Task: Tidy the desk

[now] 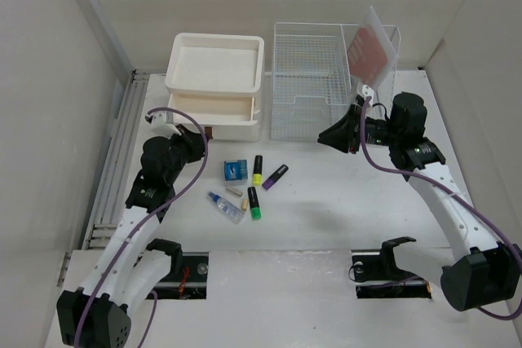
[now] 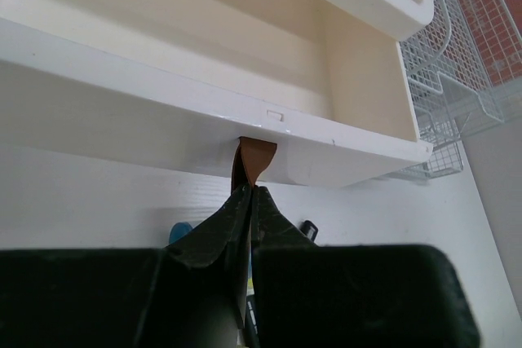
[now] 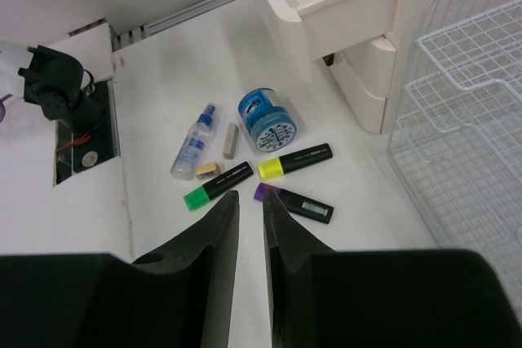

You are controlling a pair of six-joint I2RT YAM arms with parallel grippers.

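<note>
near-right worktop: bare, room to pass | centre-left: highlighters, spray bottle, blue tub bunched, bar a low sweep | far edge: drawer box just beside wire rack, both wall it off | open drawer front: left claw pinched on brown tab, fills that approach

A cream drawer box, brown tab hanging from its open drawer, is sitting beside a wire rack; highlighters, a spray bottle and a blue tub are lying nearby.

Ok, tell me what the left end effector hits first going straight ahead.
Probably the drawer front, right behind the brown tab the left end effector pinches; depth is unclear.
</note>
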